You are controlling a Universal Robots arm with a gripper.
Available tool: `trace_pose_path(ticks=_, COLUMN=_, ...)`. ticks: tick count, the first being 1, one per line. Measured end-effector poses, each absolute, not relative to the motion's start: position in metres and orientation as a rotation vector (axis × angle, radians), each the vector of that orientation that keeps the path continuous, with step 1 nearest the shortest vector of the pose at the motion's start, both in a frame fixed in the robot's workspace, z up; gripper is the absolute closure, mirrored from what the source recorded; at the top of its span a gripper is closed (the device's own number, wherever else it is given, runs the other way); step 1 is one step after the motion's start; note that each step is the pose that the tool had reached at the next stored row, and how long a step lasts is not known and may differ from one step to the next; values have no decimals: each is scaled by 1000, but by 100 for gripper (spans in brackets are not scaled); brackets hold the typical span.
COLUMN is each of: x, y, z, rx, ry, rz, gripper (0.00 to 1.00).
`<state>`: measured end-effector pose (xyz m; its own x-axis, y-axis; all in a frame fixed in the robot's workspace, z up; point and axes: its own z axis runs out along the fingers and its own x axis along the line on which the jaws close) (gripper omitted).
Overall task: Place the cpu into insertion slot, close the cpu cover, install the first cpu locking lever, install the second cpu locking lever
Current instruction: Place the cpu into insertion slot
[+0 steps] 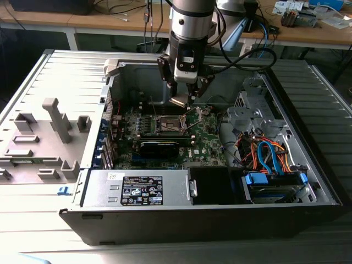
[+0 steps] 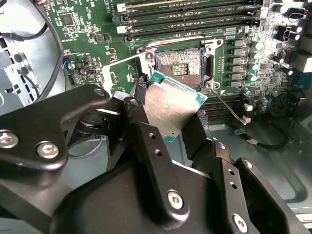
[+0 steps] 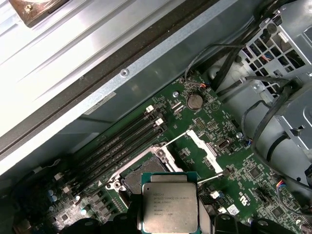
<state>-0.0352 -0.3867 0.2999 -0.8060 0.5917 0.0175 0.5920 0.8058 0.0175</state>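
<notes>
Claw (image 2: 168,113) tight around the cpu (image 3: 169,202), above the bare insertion slot (image 2: 181,63), cpu cover (image 3: 204,146) open alongside

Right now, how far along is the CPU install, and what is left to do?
Done: the cpu is picked up, gripped by its edges in the gripper. In hand: it hangs tilted above the insertion slot, which is empty. Left: seating it, closing the cpu cover, which stands open beside the slot, and latching both levers; one lever sticks out unlatched.
</notes>
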Motion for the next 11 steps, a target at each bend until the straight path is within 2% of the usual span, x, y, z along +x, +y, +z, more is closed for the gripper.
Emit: trace_pose_path(ticks=11, x=-35, y=-387, z=300, rx=-992, ry=-2969, rz=-35, gripper=45)
